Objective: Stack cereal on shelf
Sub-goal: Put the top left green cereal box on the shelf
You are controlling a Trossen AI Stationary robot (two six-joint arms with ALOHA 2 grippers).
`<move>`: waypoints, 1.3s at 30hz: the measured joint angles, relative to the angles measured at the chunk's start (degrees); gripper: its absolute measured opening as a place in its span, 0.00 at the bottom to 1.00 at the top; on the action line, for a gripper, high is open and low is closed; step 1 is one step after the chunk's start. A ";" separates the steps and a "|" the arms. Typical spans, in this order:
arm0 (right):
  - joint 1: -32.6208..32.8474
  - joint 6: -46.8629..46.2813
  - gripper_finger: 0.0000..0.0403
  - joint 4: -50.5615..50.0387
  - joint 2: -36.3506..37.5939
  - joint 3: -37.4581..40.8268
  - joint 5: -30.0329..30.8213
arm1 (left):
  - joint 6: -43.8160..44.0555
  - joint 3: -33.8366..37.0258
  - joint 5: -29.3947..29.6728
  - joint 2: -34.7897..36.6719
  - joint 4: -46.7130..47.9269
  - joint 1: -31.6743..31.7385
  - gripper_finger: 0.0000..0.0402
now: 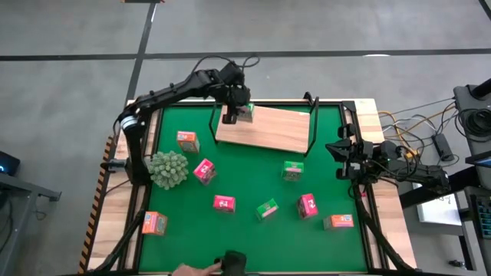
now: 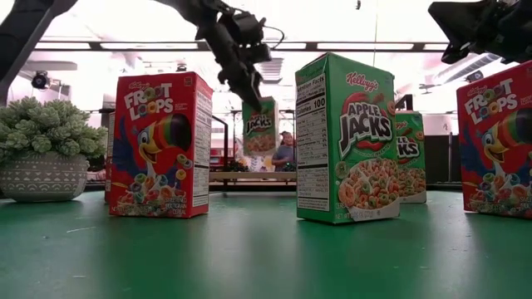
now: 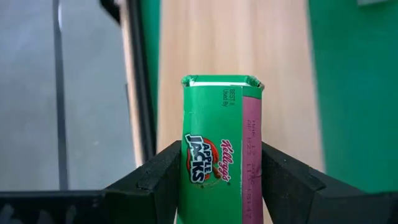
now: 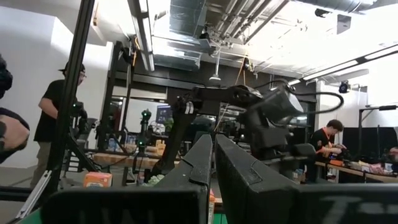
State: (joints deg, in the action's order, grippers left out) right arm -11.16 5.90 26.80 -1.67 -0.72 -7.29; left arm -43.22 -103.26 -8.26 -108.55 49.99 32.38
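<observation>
The mat (image 1: 253, 184) is plain green. The shelf (image 1: 268, 129) is pale wood with black wire ends. At 12 o'clock the black left gripper (image 3: 221, 186) pinches a green box (image 3: 214, 143) with a pink side panel and red-and-white lettering. Toward 6 lie pink-red boxes (image 1: 205, 170) with a toucan print, green boxes (image 1: 292, 170) and orange boxes (image 1: 186, 140). At 9 sits a grey-green spiky plant (image 1: 168, 169) in a grey patterned pot (image 2: 43, 176).
</observation>
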 joint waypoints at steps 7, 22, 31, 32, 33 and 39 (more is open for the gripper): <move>0.00 0.21 0.03 0.01 0.02 -0.02 0.99 | 1.18 0.02 0.25 -2.58 -0.46 2.74 0.43; 0.00 0.78 0.03 -0.15 0.02 -0.01 1.47 | 1.69 0.02 0.37 -3.61 -0.73 4.20 0.47; 0.00 1.26 0.03 0.03 0.02 -0.02 1.49 | 1.70 0.02 1.09 -3.61 -0.76 4.37 0.57; 0.00 1.33 0.03 0.12 0.02 -0.01 1.48 | 1.70 0.02 1.67 -3.61 -0.78 4.37 0.57; 0.00 1.47 0.03 0.16 0.02 0.00 1.47 | 1.70 0.02 2.06 -3.58 -0.77 4.37 0.58; 0.00 1.75 0.03 0.70 0.02 -0.02 1.48 | 1.75 -2.86 2.78 -3.30 2.14 4.03 0.59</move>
State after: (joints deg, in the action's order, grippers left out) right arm -11.16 7.65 27.51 -1.65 -0.73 -5.81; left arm -41.47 -106.12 -5.47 -111.85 52.13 36.40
